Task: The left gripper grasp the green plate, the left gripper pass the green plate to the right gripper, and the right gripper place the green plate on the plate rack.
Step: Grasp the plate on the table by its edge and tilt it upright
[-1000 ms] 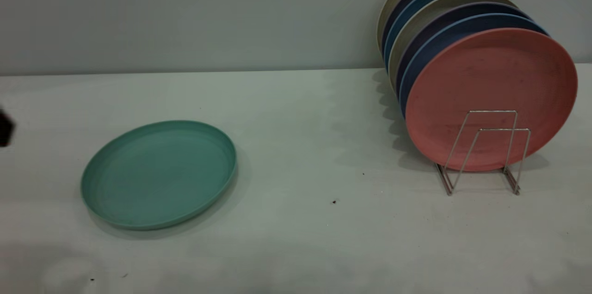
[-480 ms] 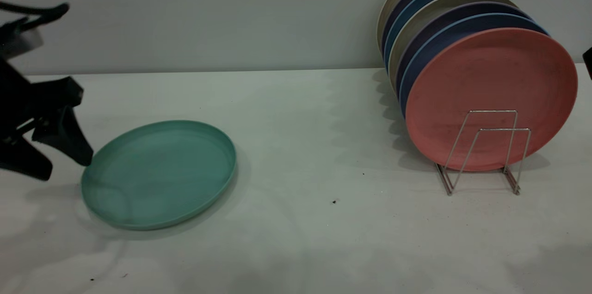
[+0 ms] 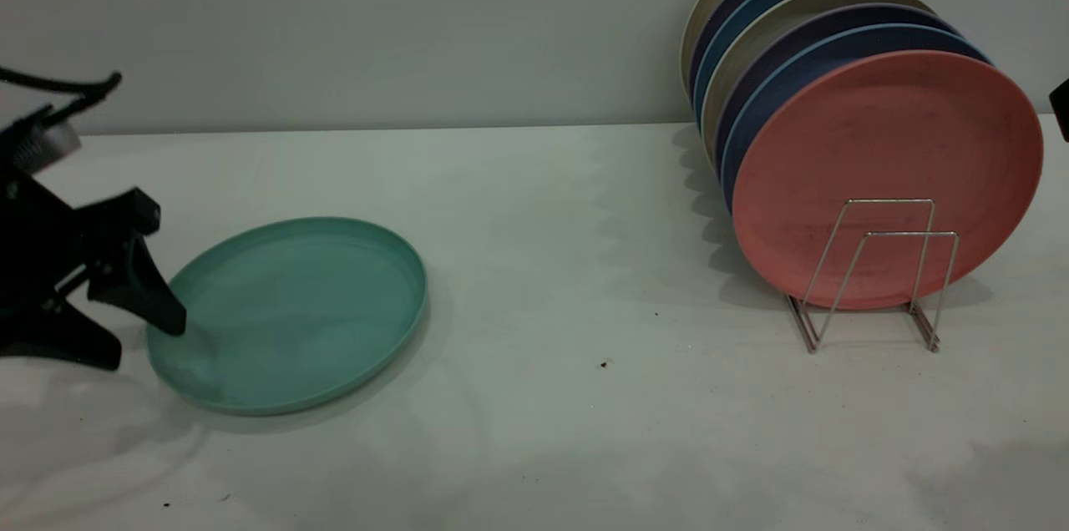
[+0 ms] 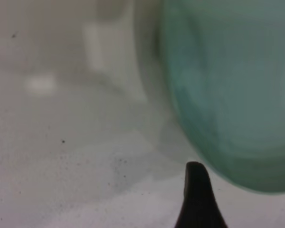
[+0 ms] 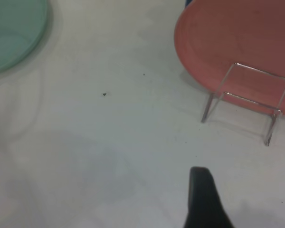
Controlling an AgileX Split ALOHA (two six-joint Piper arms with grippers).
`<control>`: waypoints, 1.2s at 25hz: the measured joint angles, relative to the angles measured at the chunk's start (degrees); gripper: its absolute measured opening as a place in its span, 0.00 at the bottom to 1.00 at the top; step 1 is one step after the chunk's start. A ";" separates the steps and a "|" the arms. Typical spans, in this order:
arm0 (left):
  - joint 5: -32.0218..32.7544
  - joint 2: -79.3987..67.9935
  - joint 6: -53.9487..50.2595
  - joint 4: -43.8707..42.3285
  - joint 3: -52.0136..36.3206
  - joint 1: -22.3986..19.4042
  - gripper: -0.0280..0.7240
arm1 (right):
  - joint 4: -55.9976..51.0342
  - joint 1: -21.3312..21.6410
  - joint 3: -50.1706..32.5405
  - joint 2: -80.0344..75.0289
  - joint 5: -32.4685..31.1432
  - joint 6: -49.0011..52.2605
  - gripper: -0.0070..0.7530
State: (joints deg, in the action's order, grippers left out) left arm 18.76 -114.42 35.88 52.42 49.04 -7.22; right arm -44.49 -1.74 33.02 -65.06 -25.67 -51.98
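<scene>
Left hand lower, astride green plate rim.

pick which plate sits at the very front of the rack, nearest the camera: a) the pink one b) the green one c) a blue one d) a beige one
a: the salmon-pink plate stands upright at the front of the plate rack, with the blue and beige plates behind it, while the green plate lies flat on the table beside the left gripper.
</scene>
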 joint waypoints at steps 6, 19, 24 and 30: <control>-3.41 -3.09 0.28 2.36 0.07 0.00 0.74 | -0.05 0.00 0.00 0.00 0.00 0.00 0.64; -7.82 -9.07 14.83 18.47 0.58 0.00 0.68 | -0.05 0.00 0.00 0.00 0.00 0.00 0.64; -6.77 -9.26 26.67 30.32 0.58 0.00 0.59 | -0.05 0.00 0.00 0.00 -0.02 0.00 0.64; -4.81 -9.43 37.54 42.26 0.58 0.00 0.47 | -0.05 0.00 0.00 0.00 -0.02 0.00 0.64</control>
State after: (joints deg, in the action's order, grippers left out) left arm 13.95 -123.85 73.42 94.68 49.62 -7.22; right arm -44.54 -1.74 33.02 -65.06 -25.69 -51.98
